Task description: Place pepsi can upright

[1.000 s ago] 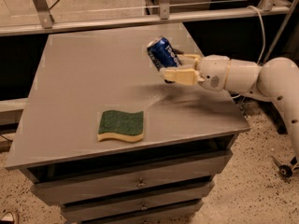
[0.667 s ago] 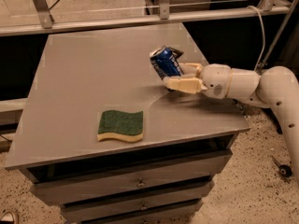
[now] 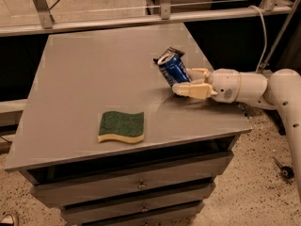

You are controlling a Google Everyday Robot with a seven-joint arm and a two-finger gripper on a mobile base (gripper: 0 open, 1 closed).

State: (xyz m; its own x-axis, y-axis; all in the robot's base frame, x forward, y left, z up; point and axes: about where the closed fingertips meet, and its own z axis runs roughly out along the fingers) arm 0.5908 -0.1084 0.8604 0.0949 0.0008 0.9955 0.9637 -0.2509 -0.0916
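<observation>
Lower than a second ago, the pepsi can (image 3: 172,68) has come down toward the grey table (image 3: 94,69) at its right side and is still clearly tilted, its silver top leaning to the left. Reaching in from the right, the gripper (image 3: 184,81) pinches the can's lower half between its two pale fingers; whether the base touches the tabletop cannot be told. A dark wrapper (image 3: 170,52) lies just behind the can, and a green sponge (image 3: 121,125) rests well apart near the front edge.
</observation>
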